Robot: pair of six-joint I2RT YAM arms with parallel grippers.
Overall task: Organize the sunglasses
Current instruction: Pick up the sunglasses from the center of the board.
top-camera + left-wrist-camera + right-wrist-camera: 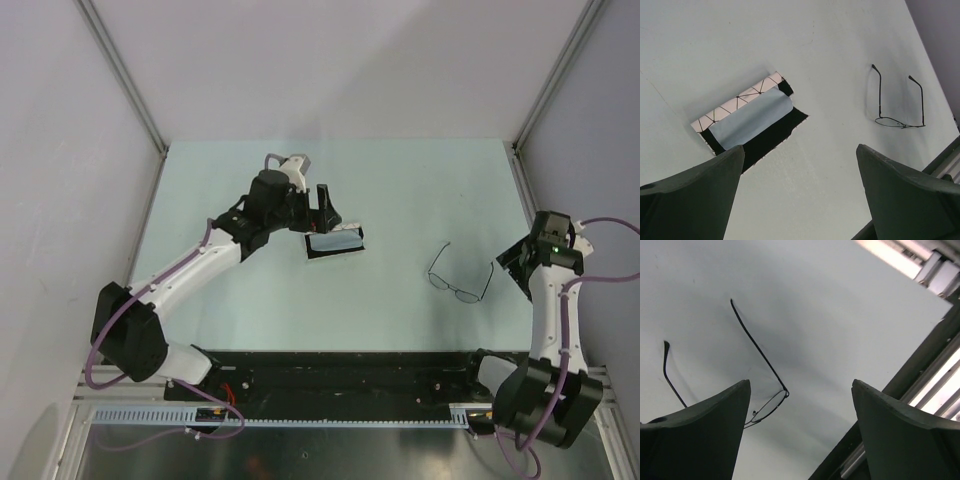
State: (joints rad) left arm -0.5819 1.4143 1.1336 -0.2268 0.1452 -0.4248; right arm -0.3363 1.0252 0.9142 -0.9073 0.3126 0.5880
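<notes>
Right hand (801, 385) spread, sunglasses (453, 287) just beside, untouched

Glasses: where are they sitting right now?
In the top view the glasses sit unfolded on the right half of the table, between the open case and the right gripper, touching neither.

Black case (772, 137) with pale blue cloth (750, 120), wire-framed glasses (880, 100) well apart.

Black wire sunglasses (452, 286) on pale mint table (400, 190); left of them, black case (776, 134), white flap (742, 94) with black triangle lines, light-blue cloth (750, 118).
</notes>
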